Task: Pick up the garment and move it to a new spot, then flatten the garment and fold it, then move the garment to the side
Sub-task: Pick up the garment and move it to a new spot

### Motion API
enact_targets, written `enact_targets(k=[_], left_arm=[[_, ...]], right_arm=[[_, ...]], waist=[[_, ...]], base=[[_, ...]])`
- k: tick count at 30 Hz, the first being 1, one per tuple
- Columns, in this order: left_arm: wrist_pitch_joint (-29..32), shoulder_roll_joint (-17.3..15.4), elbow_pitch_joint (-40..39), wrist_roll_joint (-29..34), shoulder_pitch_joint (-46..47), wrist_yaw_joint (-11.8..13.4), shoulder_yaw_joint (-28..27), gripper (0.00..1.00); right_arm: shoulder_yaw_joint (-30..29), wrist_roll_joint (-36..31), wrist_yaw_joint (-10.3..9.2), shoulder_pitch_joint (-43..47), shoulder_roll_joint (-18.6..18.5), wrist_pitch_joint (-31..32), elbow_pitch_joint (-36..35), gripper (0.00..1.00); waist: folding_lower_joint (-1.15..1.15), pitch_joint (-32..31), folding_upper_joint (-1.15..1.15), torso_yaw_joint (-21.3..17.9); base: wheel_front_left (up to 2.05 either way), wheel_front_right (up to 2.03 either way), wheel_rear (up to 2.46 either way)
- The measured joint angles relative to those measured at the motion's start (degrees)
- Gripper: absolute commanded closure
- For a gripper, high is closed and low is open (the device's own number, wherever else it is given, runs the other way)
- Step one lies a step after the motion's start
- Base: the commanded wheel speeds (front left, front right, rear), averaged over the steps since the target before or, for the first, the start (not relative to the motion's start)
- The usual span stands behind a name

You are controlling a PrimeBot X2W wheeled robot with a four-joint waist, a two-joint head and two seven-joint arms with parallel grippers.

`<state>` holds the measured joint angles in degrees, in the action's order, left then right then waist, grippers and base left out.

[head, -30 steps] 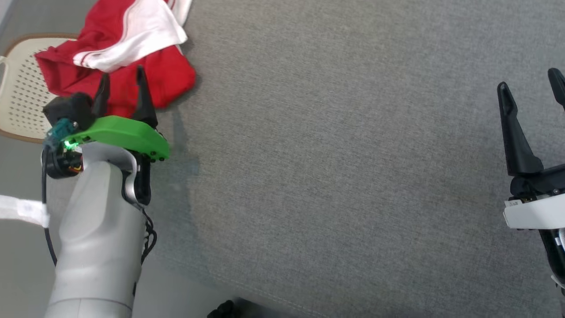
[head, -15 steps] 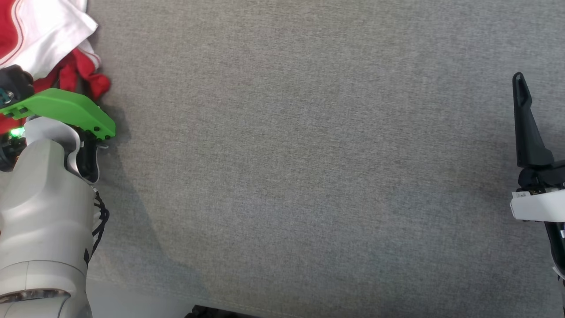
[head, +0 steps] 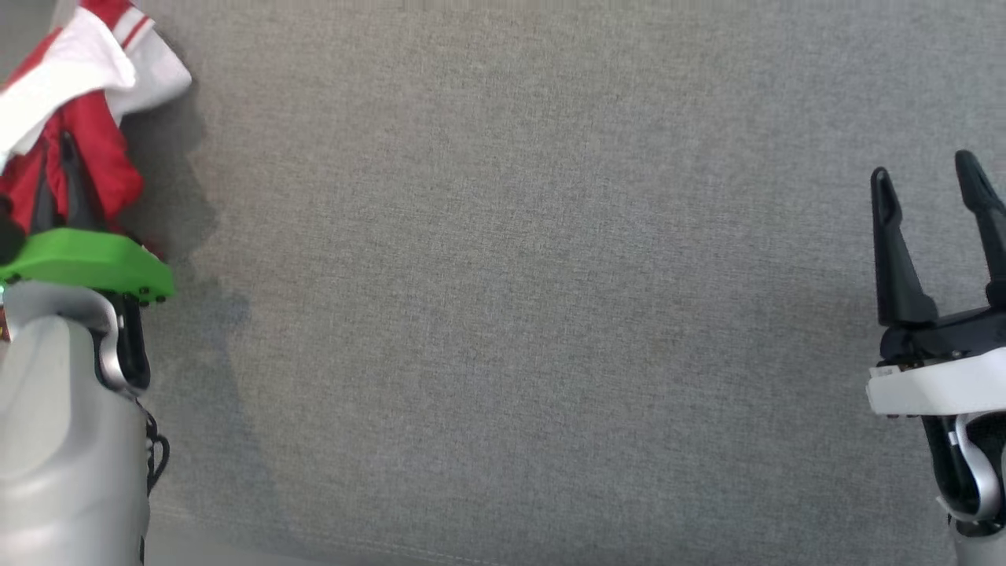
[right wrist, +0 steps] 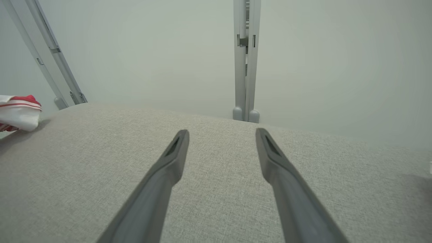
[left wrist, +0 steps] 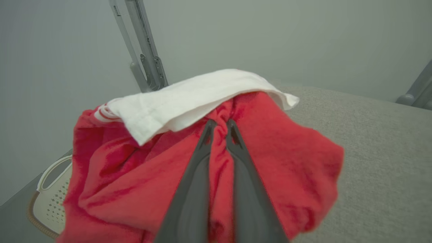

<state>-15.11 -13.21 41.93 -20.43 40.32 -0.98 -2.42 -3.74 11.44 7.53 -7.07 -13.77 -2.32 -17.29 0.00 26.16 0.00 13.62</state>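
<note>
The garment (head: 106, 161) is red with a white, red-striped part and hangs bunched at the far left edge of the grey surface. My left gripper (head: 67, 177) is shut on a fold of its red cloth. In the left wrist view the two fingers meet at the gripper's tip (left wrist: 219, 124) with cloth of the garment (left wrist: 287, 162) pinched between them and the white part draped over the top. My right gripper (head: 923, 169) stands open over bare surface at the far right, nothing between its fingers (right wrist: 221, 133). A corner of the garment (right wrist: 18, 113) shows far to its left.
A grey fabric-covered surface (head: 511, 314) spans the whole view between the arms. A cream perforated basket (left wrist: 54, 199) sits below the garment, off the surface's left edge. Grey metal posts (right wrist: 246, 67) rise behind the far edge against a pale wall.
My left gripper has closed from open onto the red cloth, and the garment is now gathered up around its fingers. The head view has shifted. My right gripper stays open.
</note>
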Motion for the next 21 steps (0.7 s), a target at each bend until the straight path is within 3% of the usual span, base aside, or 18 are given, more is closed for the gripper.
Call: enact_targets(k=[6,12,16,21], left_arm=[[0.0,2.22,-15.59,3.85,-12.21,1.57,-0.49,1.0],[1.76,5.24,-28.09,6.53,-21.46,1.86,4.67,1.0],[4.71,7.11,-33.25,7.3,-23.16,-0.02,10.11,1.0],[7.13,8.72,-32.89,7.61,-22.64,-2.57,17.25,1.0]], right_arm=[[1.47,0.0,0.0,2.39,1.7,-0.81,1.85,0.0],[2.25,0.0,0.0,4.95,3.44,-1.15,2.14,0.0],[2.57,0.04,0.0,5.65,4.43,-1.38,2.08,0.0],[3.43,0.4,0.0,5.39,5.36,-2.31,2.56,0.0]], waist=[[0.0,-5.97,0.0,-0.98],[0.0,-11.33,0.0,-3.1],[-0.01,-13.12,0.0,-5.83],[0.0,-14.04,0.0,-10.07]], base=[[0.0,0.0,0.0],[0.0,0.0,0.0],[0.0,0.0,0.0],[0.0,0.0,0.0]])
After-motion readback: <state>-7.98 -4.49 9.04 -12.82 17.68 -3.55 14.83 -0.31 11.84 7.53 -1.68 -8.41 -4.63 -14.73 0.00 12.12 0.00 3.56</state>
